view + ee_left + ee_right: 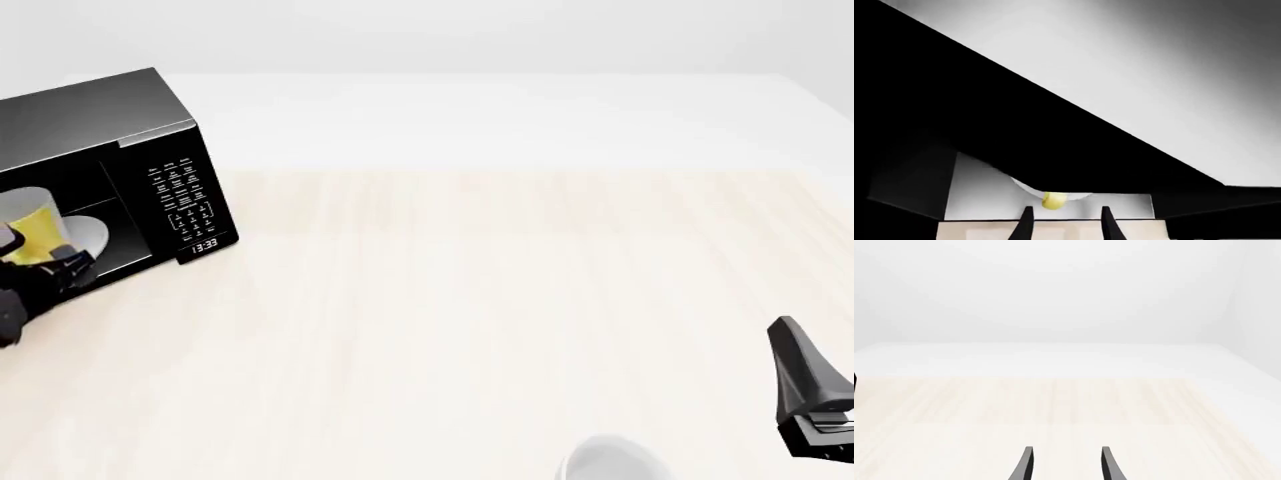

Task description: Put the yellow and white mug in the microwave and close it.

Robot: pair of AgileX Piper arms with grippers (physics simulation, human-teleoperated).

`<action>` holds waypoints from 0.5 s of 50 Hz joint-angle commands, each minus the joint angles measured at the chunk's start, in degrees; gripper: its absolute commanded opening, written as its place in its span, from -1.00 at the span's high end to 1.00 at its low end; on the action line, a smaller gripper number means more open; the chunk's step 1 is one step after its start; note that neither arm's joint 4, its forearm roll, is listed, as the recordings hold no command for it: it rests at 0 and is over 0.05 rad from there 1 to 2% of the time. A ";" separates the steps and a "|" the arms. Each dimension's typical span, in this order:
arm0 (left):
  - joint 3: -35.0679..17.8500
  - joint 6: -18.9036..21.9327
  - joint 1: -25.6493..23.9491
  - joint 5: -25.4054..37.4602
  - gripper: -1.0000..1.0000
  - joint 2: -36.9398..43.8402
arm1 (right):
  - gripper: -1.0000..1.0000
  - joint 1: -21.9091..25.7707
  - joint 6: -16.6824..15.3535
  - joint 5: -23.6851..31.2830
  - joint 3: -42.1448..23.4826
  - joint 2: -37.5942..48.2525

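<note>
Although the door has yet to be dealt with, the yellow and white mug (36,222) already stands inside the microwave (127,120), on the white turntable plate (88,233) in the open cavity, to the left of the keypad panel (184,200) and its lit clock. The placing half of the task looks done; the closing half is left. The door itself cannot be made out in the front view, where the cavity is open to the camera, so I cannot say how far it is swung.

Just in front of the cavity, the left gripper (1064,222) sits low at the microwave's mouth. Its wrist view shows the two fingers spread with empty space between them and the mug small and well beyond the tips, so it holds nothing and is clear of the mug. Judging from that, it has let go and needs to back out, then find the door and swing it shut.

Far across the surface (507,300) from the microwave, the right gripper (1064,462) hangs idle, its fingers likewise spread and empty, pointing over bare wood. A plain white cup (611,458) stands near it, at the near edge, untouched by either arm.
</note>
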 commanded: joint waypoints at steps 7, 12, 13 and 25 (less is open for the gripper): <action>6.89 0.50 -0.22 1.32 -1.00 -8.81 | -1.00 0.00 0.00 0.00 0.00 0.00; 8.36 0.48 -0.16 2.31 -1.00 -12.12 | -1.00 0.01 0.00 0.00 0.00 -0.01; 8.63 0.41 -0.18 2.45 -1.00 -12.74 | -1.00 -0.01 0.01 0.00 0.00 -0.01; 10.87 3.03 -2.15 5.40 -1.00 -20.83 | -1.00 -0.01 -0.01 0.00 0.00 -0.01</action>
